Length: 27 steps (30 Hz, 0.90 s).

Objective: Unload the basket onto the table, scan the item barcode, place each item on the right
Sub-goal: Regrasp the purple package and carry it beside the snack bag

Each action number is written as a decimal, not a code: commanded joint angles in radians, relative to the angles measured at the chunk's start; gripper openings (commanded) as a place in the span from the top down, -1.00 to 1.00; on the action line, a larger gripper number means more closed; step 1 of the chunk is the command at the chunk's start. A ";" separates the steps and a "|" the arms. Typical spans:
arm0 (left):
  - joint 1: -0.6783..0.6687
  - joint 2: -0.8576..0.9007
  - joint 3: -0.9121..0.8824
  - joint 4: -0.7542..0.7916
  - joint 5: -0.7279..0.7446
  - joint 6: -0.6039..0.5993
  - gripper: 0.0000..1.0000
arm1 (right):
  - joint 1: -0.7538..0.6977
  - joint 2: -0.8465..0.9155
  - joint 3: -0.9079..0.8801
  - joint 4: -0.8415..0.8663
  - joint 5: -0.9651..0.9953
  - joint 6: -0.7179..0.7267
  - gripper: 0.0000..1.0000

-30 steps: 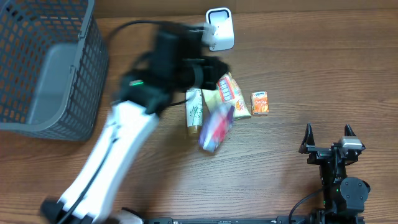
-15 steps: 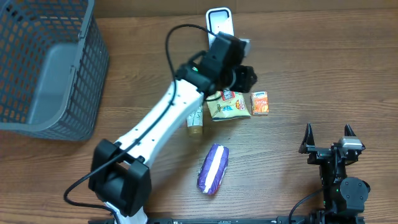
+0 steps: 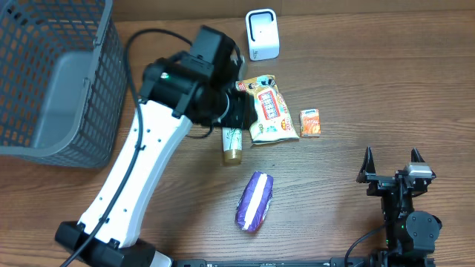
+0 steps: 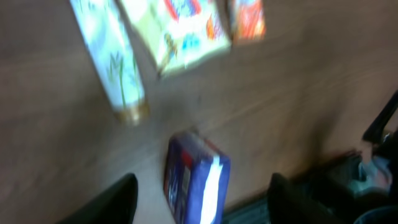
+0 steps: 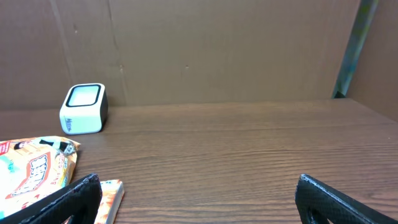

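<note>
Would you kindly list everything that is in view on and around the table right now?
basket: one, grey mesh, far left
scanner: one, white, far edge, middle
snack bag: one, yellow, centre
small box: one, orange, right of the snack bag
tube: one, white with a gold cap, left of the snack bag
packet: one, purple and white, nearer the front, apart from the rest
table: one, brown wood
left arm: one, white and black, reaching over the centre
left tool: one, black, open, empty
right tool: one, black, open, empty, front right
</note>
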 commanded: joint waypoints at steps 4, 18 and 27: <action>-0.027 0.014 -0.019 -0.132 0.048 0.113 -1.00 | 0.005 -0.007 -0.010 0.006 0.010 -0.004 -1.00; -0.204 0.014 -0.439 0.104 0.053 0.035 -0.76 | 0.005 -0.007 -0.010 0.006 0.010 -0.004 -1.00; -0.252 0.014 -0.610 0.230 0.044 -0.093 -0.70 | 0.005 -0.007 -0.010 0.006 0.010 -0.004 -1.00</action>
